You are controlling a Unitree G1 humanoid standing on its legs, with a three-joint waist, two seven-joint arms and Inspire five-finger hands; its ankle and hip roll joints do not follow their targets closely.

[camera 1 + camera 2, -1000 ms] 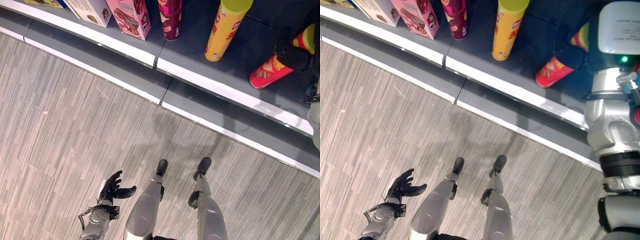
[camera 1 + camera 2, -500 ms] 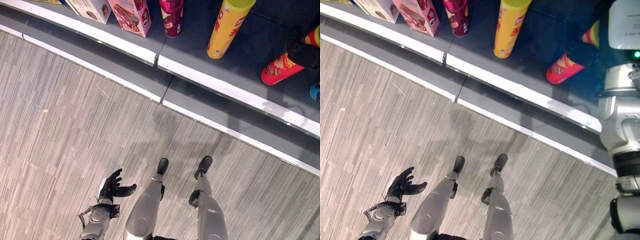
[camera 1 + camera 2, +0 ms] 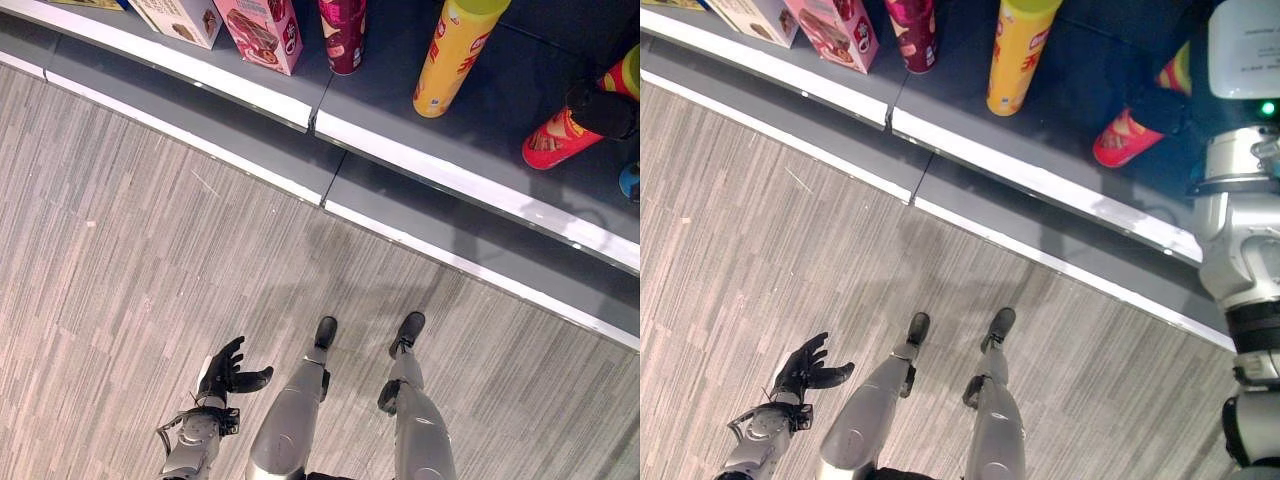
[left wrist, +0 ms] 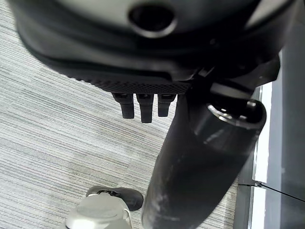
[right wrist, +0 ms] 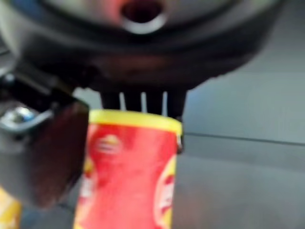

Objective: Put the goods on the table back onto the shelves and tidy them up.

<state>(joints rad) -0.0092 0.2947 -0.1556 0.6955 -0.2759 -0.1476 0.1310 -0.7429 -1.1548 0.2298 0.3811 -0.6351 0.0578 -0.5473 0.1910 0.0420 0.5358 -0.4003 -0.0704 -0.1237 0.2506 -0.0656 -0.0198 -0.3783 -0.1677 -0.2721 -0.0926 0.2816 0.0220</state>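
A red can with a yellow top (image 3: 556, 141) stands upright on the grey shelf board (image 3: 480, 110) at the far right, its lower end on the board. My right hand (image 3: 604, 110) is shut round its upper part. In the right wrist view the can (image 5: 128, 171) sits between the thumb (image 5: 43, 152) and the fingers (image 5: 143, 101) behind it. My left hand (image 3: 226, 372) hangs low at the left over the floor, open and holding nothing, with straight fingers (image 4: 143, 107) in its wrist view.
On the same board stand a yellow can (image 3: 455, 55), a maroon can (image 3: 343, 35), a pink box (image 3: 262, 32) and a white box (image 3: 180, 18). A white-edged lower shelf (image 3: 470, 270) juts out below. Striped wood-look floor (image 3: 120, 250) lies in front.
The right hand has carried the red can a little to the right along the shelf board, and over the last half second it has barely moved. The left hand has stayed put.
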